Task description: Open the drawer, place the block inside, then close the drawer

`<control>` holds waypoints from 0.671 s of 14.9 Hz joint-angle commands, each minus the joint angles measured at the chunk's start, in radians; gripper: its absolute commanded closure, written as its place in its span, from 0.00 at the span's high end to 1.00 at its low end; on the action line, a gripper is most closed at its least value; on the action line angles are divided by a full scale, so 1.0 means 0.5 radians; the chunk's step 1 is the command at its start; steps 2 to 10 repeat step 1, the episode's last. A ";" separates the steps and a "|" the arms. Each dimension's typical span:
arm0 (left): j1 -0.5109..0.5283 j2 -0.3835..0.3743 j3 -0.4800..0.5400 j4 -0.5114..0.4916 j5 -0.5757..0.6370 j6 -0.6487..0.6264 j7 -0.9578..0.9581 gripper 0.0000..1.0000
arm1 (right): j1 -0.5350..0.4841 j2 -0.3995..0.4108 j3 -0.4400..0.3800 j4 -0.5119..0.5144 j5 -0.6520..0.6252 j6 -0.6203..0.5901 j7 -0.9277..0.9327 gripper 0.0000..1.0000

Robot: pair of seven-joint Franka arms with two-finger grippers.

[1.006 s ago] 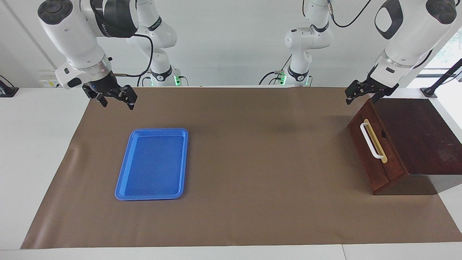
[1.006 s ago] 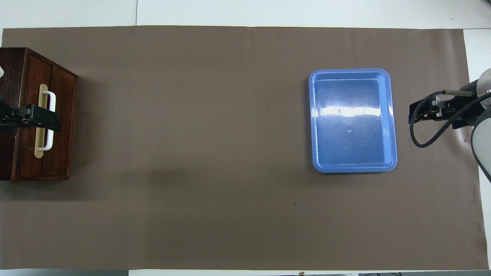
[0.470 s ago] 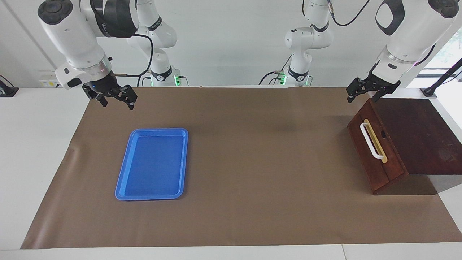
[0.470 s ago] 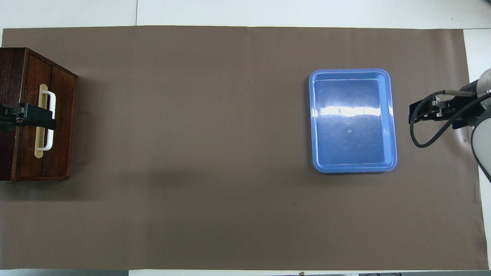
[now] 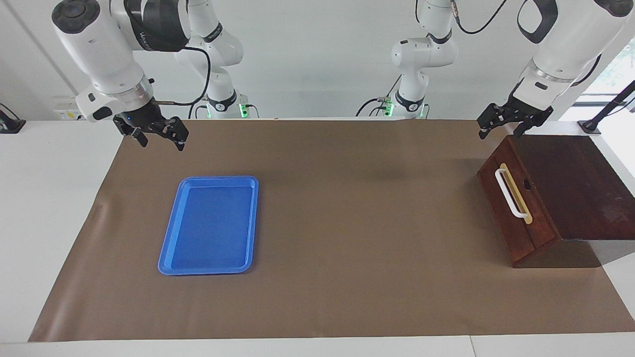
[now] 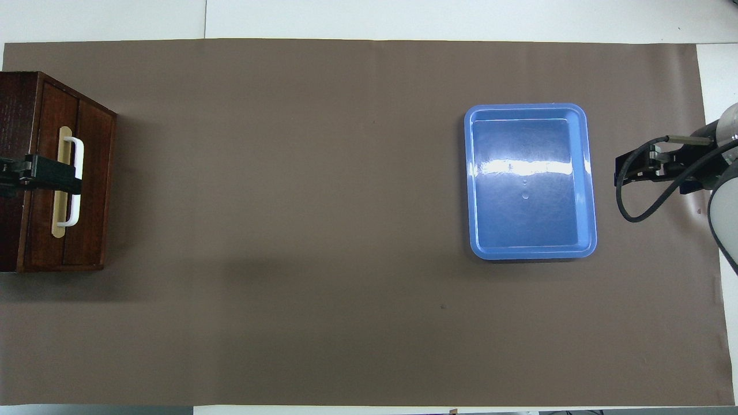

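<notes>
The dark wooden drawer (image 5: 516,213) is closed in its box at the left arm's end of the table, its white handle (image 5: 510,194) facing the table's middle. The same drawer (image 6: 92,190) and handle (image 6: 78,173) show in the overhead view. My left gripper (image 5: 500,130) hangs open and empty in the air over the box's corner nearest the robots; from above, the left gripper (image 6: 69,180) overlaps the handle. My right gripper (image 5: 159,141) waits open and empty beside the tray, and the right gripper (image 6: 622,171) shows in the overhead view too. The block is out of view.
An empty blue tray (image 5: 208,225) lies on the brown mat (image 5: 347,223) toward the right arm's end; the tray (image 6: 527,184) shows a glare stripe from above. White table surface borders the mat on all sides.
My left gripper has risen a little. The right arm, drawer and tray have not moved.
</notes>
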 commanded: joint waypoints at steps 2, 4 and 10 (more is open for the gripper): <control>-0.009 -0.017 0.011 0.003 -0.029 0.008 0.029 1.00 | -0.024 -0.043 0.024 -0.045 -0.023 -0.003 0.033 1.00; -0.009 -0.017 0.011 0.003 -0.029 0.008 0.029 1.00 | -0.024 -0.043 0.024 -0.045 -0.023 -0.003 0.033 1.00; -0.009 -0.017 0.011 0.003 -0.029 0.008 0.029 1.00 | -0.024 -0.043 0.024 -0.045 -0.023 -0.003 0.033 1.00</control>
